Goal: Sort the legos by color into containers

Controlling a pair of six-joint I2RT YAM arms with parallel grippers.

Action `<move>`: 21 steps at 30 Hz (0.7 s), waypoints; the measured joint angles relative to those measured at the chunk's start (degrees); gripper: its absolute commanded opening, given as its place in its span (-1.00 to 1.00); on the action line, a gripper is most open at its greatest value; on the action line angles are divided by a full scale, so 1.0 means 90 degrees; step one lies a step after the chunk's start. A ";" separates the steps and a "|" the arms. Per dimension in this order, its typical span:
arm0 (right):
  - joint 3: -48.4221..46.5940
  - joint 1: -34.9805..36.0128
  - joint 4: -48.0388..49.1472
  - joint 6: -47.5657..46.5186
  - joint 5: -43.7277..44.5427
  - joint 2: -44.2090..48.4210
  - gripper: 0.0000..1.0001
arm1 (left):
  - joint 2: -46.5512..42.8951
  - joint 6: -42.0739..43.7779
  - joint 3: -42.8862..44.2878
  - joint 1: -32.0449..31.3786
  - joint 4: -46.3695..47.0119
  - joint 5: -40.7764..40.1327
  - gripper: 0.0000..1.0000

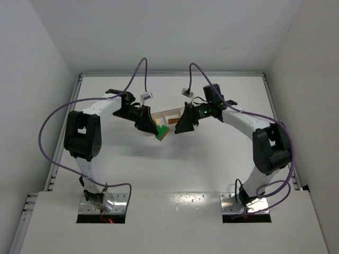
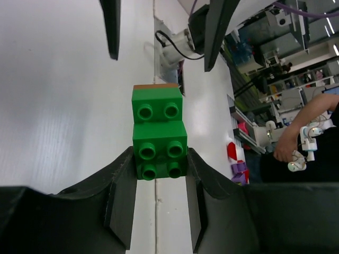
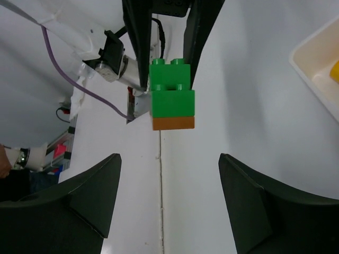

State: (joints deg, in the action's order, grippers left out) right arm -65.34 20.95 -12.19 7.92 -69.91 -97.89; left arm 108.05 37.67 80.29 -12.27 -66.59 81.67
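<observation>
My left gripper (image 1: 154,128) is shut on a stack of green legos (image 1: 162,133) with a reddish-brown brick (image 2: 155,85) on its far end, held above the table. In the left wrist view the stack (image 2: 159,132) sits between my fingertips. My right gripper (image 1: 181,125) is open and empty, facing the stack from a short distance; in the right wrist view the stack (image 3: 172,100) hangs beyond my spread jaws (image 3: 169,159). The white tray (image 1: 172,112) lies just behind both grippers. Its corner (image 3: 312,50) holds a yellow-orange brick (image 3: 335,71).
White walls enclose the table on three sides. A seam in the tabletop (image 3: 160,201) runs near the arm bases. Purple cables (image 1: 135,79) loop above both arms.
</observation>
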 measured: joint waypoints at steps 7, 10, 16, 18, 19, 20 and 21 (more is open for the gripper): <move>-0.0017 0.0197 0.0566 0.0563 -0.0024 -0.0393 0.50 | -0.0002 0.0634 0.0010 0.0000 -0.0702 0.0095 -0.62; -0.0058 0.0243 0.0908 0.0950 -0.0039 -0.0629 0.46 | -0.0002 0.0743 0.0012 0.0000 -0.0794 0.0107 -0.62; -0.0301 0.0357 0.1200 0.1319 -0.0168 -0.0906 0.37 | -0.0005 0.0865 0.0012 0.0083 -0.0879 0.0095 -0.62; -0.0328 0.0410 0.1253 0.1341 -0.0192 -0.0908 0.34 | -0.0010 0.0896 0.0012 0.0095 -0.0913 0.0100 -0.62; -0.0333 0.0427 0.1265 0.1362 -0.0211 -0.0908 0.32 | -0.0017 0.0913 0.0012 0.0095 -0.0923 0.0102 -0.62; -0.0345 0.0461 0.1324 0.1394 -0.0206 -0.0911 0.32 | -0.0017 0.0920 0.0015 0.0092 -0.0913 0.0117 -0.62; -0.0362 0.0512 0.1360 0.1413 -0.0221 -0.0911 0.32 | -0.0017 0.0930 0.0015 0.0075 -0.0916 0.0121 -0.62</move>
State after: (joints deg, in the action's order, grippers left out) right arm -68.60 25.56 0.05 20.64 -71.90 -106.08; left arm 107.90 46.04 80.42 -11.60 -74.83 82.76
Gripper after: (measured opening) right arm 0.663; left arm 0.417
